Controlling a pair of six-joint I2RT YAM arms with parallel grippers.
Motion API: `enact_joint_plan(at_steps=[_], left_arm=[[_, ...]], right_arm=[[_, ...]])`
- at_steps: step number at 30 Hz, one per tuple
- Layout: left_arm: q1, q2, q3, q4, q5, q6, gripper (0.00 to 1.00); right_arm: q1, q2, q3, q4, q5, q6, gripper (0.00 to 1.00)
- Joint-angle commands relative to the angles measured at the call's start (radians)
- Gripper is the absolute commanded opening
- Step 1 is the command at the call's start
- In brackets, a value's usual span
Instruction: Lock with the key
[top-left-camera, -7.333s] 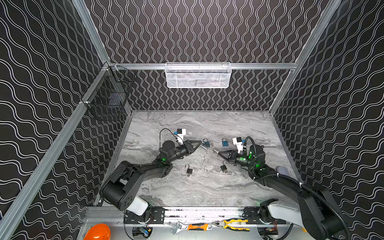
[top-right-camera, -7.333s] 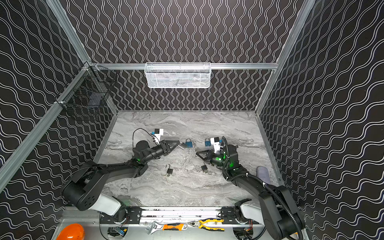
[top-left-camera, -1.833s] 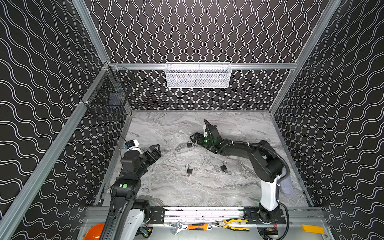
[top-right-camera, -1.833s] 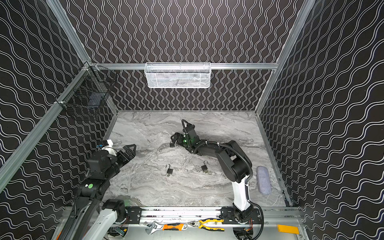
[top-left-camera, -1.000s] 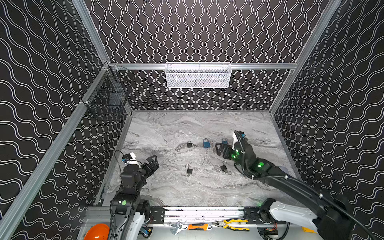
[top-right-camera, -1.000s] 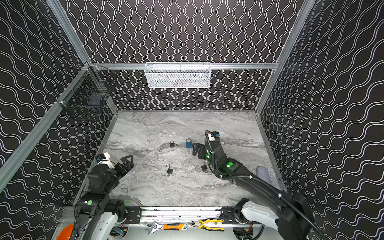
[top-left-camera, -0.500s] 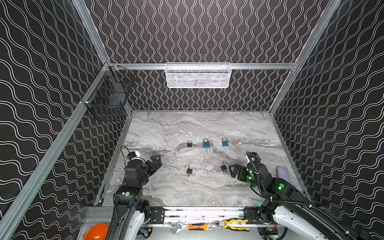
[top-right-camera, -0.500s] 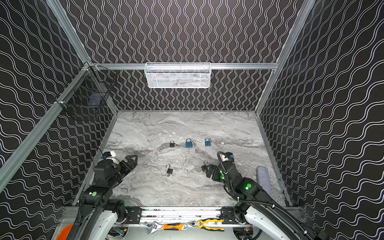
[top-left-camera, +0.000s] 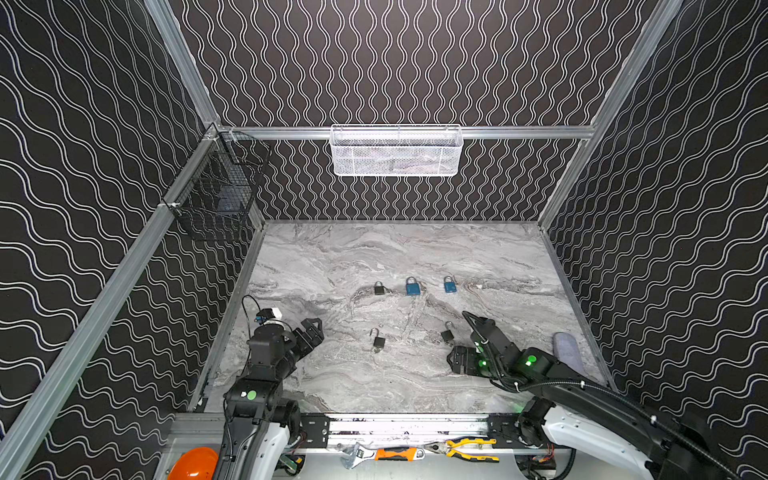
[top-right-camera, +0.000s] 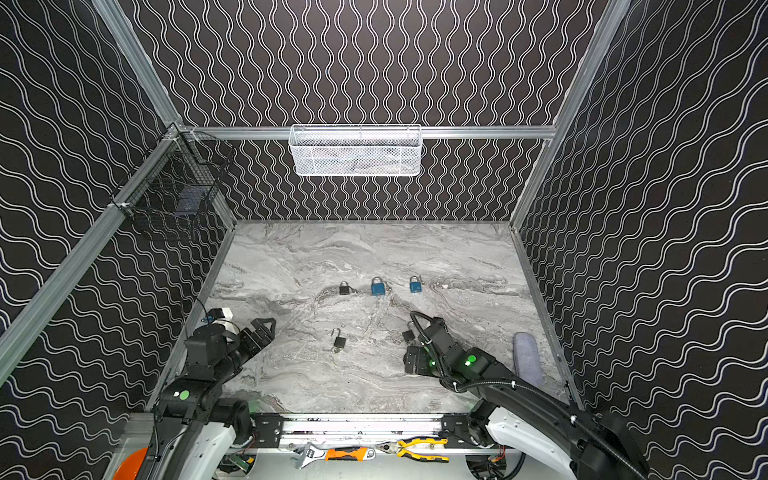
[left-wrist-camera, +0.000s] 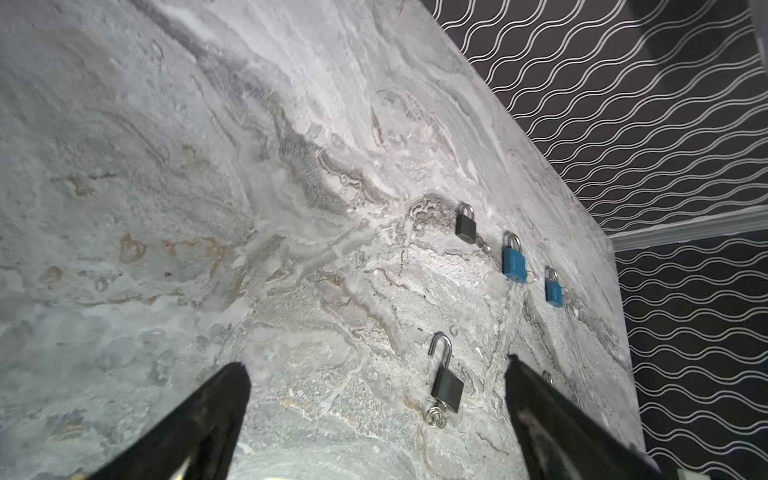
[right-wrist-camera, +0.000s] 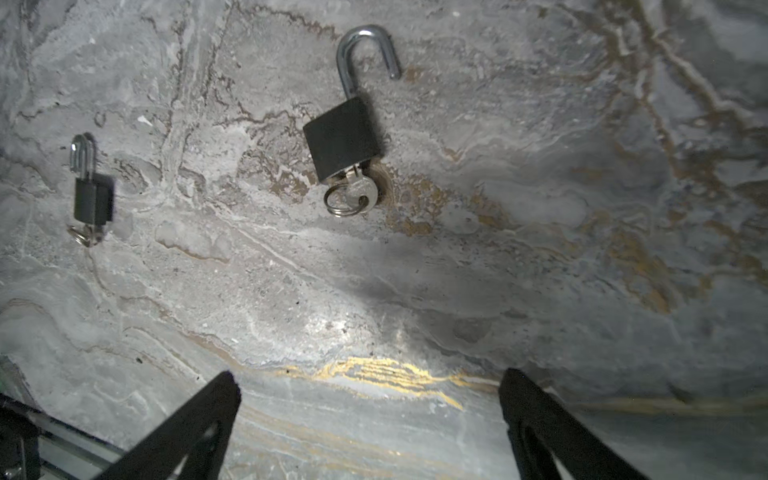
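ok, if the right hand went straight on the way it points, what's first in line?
Probably the open black padlock with its key in it, lying nearly centred ahead of the open right hand. Depth is unclear; angled down, it may touch the table short of it.

Five padlocks are lying on the table: three black padlocks and two blue padlocks. Two keys are showing plainly in the right wrist view, one sticking in each of the two black padlocks whose shackles are standing open. Two baskets are hanging on the walls, one white basket and one black basket. One grey roll is lying on the table, and two hand tools are lying along the front rail: one orange-handled wrench and one pair of pliers.
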Motion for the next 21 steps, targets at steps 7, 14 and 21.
enact_joint_plan(at_steps=[7,14,21], left_arm=[[0.001,0.000,-0.106,0.207,0.109,-0.125,0.99],[0.001,0.089,-0.044,0.174,0.108,-0.060,0.99],[0.001,0.177,0.057,0.102,0.141,0.086,0.99]], right_arm=[[0.000,0.295,0.164,0.015,0.073,-0.120,0.96],[0.000,0.452,0.281,-0.004,0.128,-0.202,0.88],[-0.016,0.579,0.359,-0.015,0.164,-0.254,0.77]])
